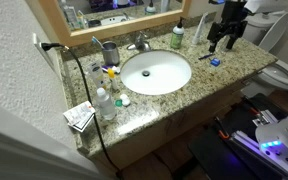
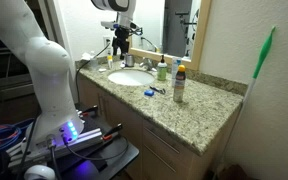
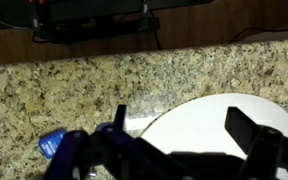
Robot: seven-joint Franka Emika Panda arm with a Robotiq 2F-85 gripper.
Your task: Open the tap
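**Gripper** [image 1: 222, 42]: the jaws stand wide with nothing between them. The wrist view confirms this and shows counter [image 3: 104, 80] and the rim of the basin [image 1: 156, 72] underneath. The gripper hangs above the basin's edge, partly over the bowl. A small blue item [image 3: 52, 143] lies on the counter well off to its side.

**Tap** [image 1: 139, 44]: it stands at the basin's back rim, against the wall, well apart from your gripper. From the gripper it lies across the basin towards that wall, and the bottle [image 1: 177, 38] stands off to one side. I judge that the spout runs from the wall out over the basin. The lever is too small to read, and the tap is absent from the wrist view.

**Containers:** the basin shows nothing in it, and no water is seen. The cup [image 1: 110, 50] stands beyond the tap, and its contents cannot be told.

**Judgement:** the approach is not begun. You need not clear the bottle on the way.
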